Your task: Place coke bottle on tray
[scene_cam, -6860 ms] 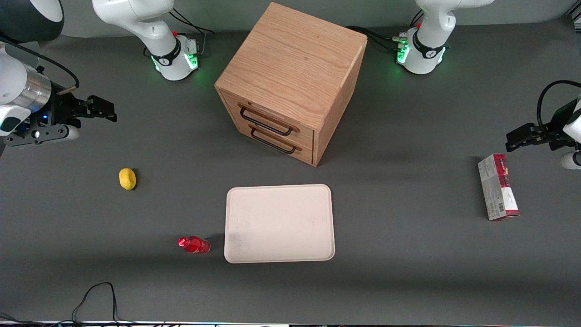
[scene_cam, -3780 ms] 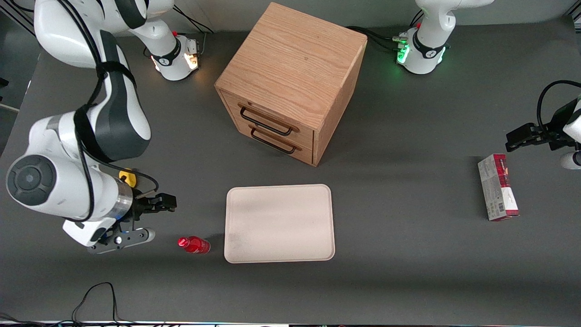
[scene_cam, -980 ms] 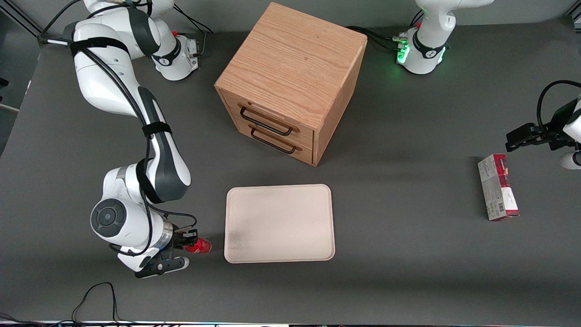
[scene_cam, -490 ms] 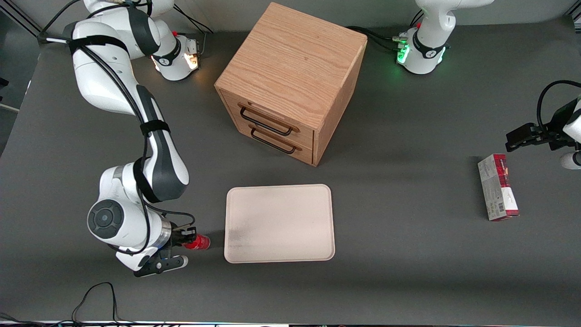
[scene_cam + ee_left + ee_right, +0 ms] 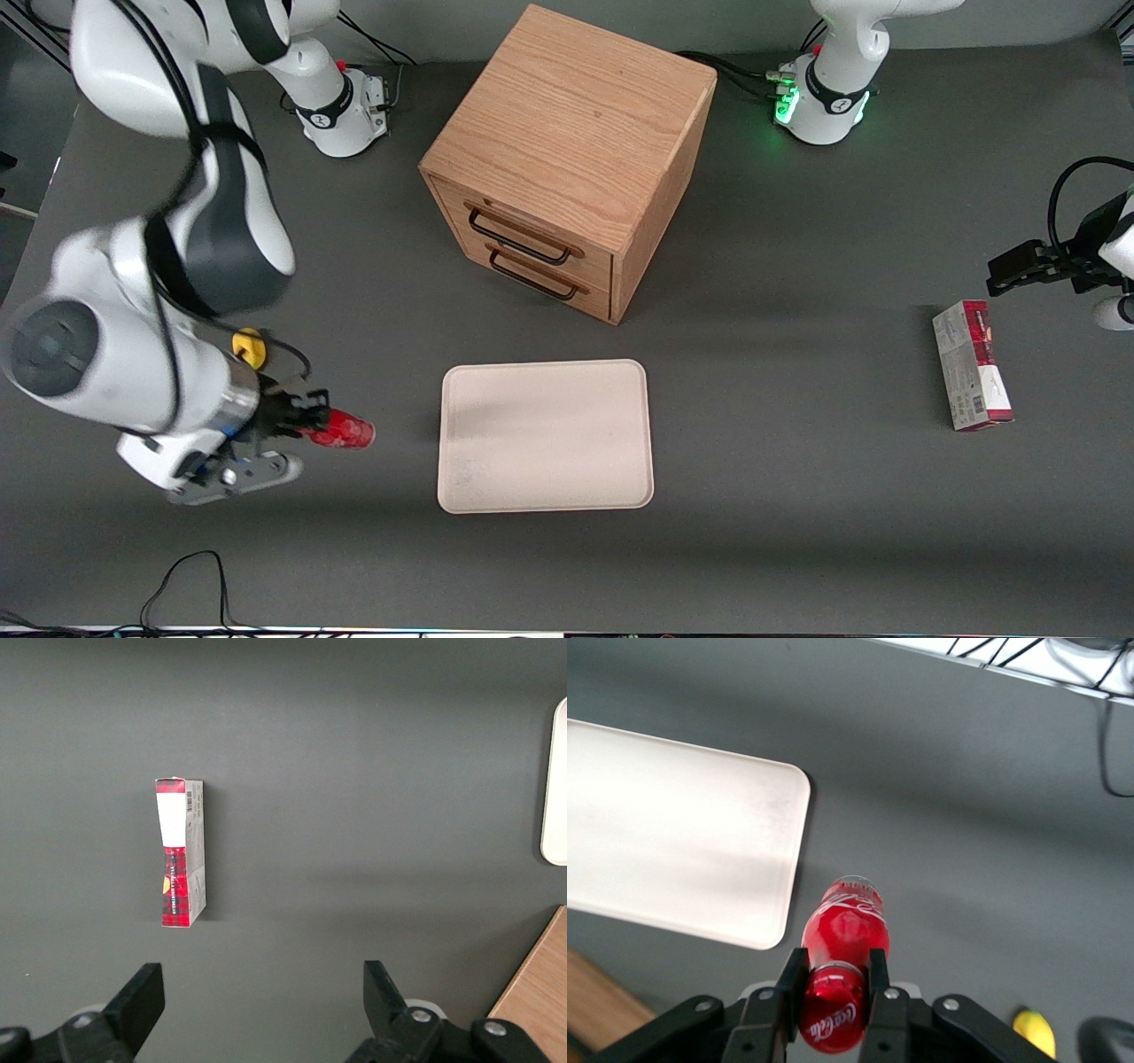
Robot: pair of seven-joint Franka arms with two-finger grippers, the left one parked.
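Observation:
The small red coke bottle (image 5: 344, 433) hangs in my right gripper (image 5: 306, 422), lifted off the table and lying sideways. In the right wrist view the gripper (image 5: 833, 979) is shut on the bottle (image 5: 843, 935) at its cap end, a black finger (image 5: 790, 979) pressed on each side. The cream-white tray (image 5: 546, 435) lies flat on the table, beside the bottle toward the parked arm's end; its rounded corner shows in the right wrist view (image 5: 757, 868). The bottle is apart from the tray.
A wooden drawer cabinet (image 5: 567, 159) stands farther from the front camera than the tray. A yellow lump (image 5: 249, 346) lies beside my wrist. A red-and-white carton (image 5: 971, 377) lies toward the parked arm's end. A black cable (image 5: 190, 576) loops at the near table edge.
My gripper closed on the bottle on the table, then rose with it and drew back from the tray, toward the working arm's end.

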